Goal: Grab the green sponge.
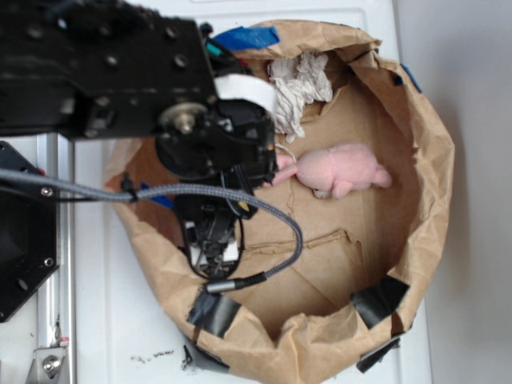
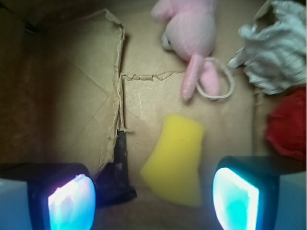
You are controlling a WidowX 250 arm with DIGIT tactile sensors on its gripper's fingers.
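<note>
We saw the yellow foam sponge (image 2: 175,160), the one the task calls green, lying flat on the cardboard floor (image 2: 72,96) of a shallow enclosure ringed with crumpled brown paper (image 1: 436,160). We take the sponge as our landmark. In the wrist view it sat between the two fingers (image 2: 235,199), which were spread wide apart, one to either side of it and neither touching it; their pads glowed blue-white. The gripper (image 2: 153,201) held nothing.

Just beyond the sponge's narrow end lay the pink plush bunny (image 2: 192,33), its ears pointing toward the sponge and a thin white loop (image 2: 218,79) curling beside them. Farther off, past the bunny's side, was the off-white rag bundle (image 2: 278,48), and nearer the sponge, beside one finger, the red fabric wad (image 2: 288,124). On the sponge's other side a torn cardboard flap ran along the floor, with a strip of black tape (image 2: 117,177) at its end.

In the exterior view the black arm (image 1: 104,72) and its grey cable (image 1: 264,208) covered the sponge, so we could not see it there; the bunny (image 1: 344,170) and the rag (image 1: 300,84) showed clearly, and the whole paper enclosure rested on a white table (image 1: 112,320).
</note>
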